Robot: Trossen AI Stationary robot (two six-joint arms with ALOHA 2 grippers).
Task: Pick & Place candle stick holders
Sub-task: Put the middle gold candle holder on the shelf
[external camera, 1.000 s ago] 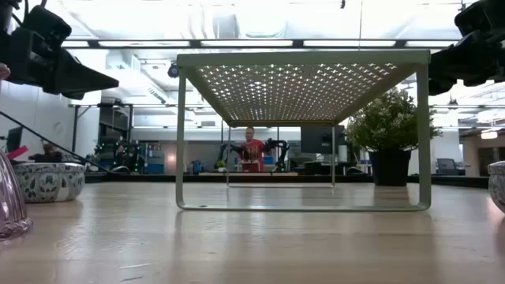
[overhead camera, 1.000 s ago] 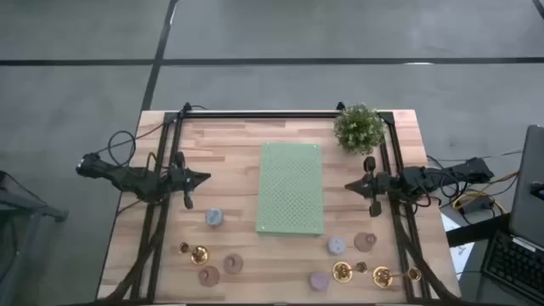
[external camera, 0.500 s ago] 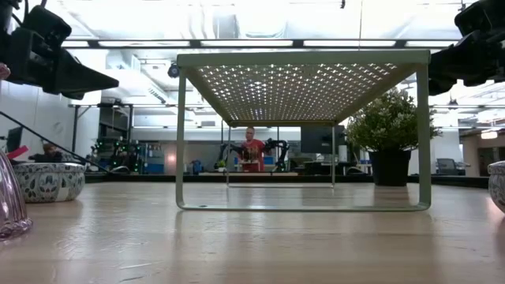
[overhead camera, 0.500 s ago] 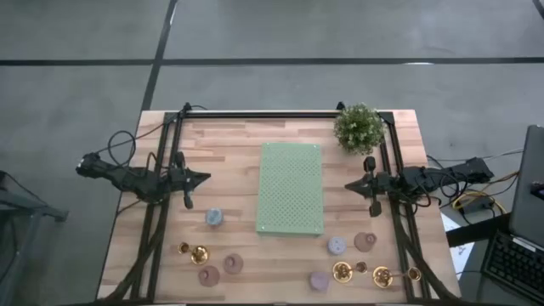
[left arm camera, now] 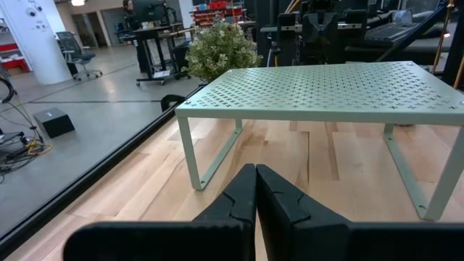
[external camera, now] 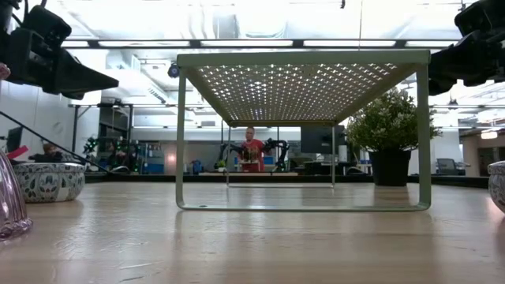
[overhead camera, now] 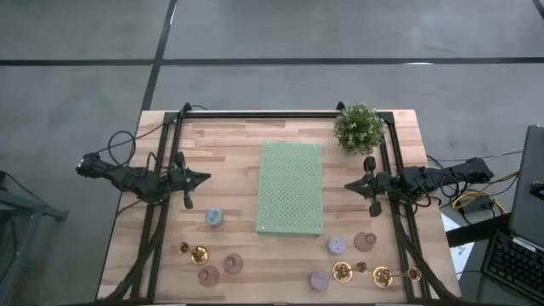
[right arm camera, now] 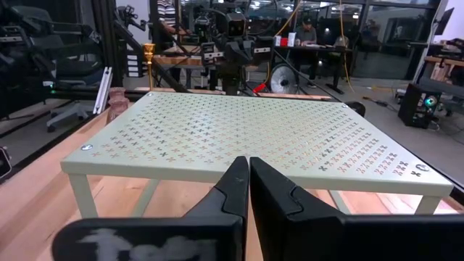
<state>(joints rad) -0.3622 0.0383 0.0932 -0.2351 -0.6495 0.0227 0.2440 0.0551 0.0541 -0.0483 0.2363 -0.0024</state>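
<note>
Even, bright overhead light; ceiling panels (external camera: pixel 260 20) glare white in the low view. Shadows on the counter (overhead camera: pixel 229 161) are faint. The near pink object (external camera: pixel 9 207) looks blurred, perhaps out of focus.

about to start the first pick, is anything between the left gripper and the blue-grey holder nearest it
Nothing visible. In the high view the left gripper, fingers shut, hangs beside the pale green perforated shelf, and the blue-grey holder sits on bare table next to it, clear of the shelf and the other holders.
</note>
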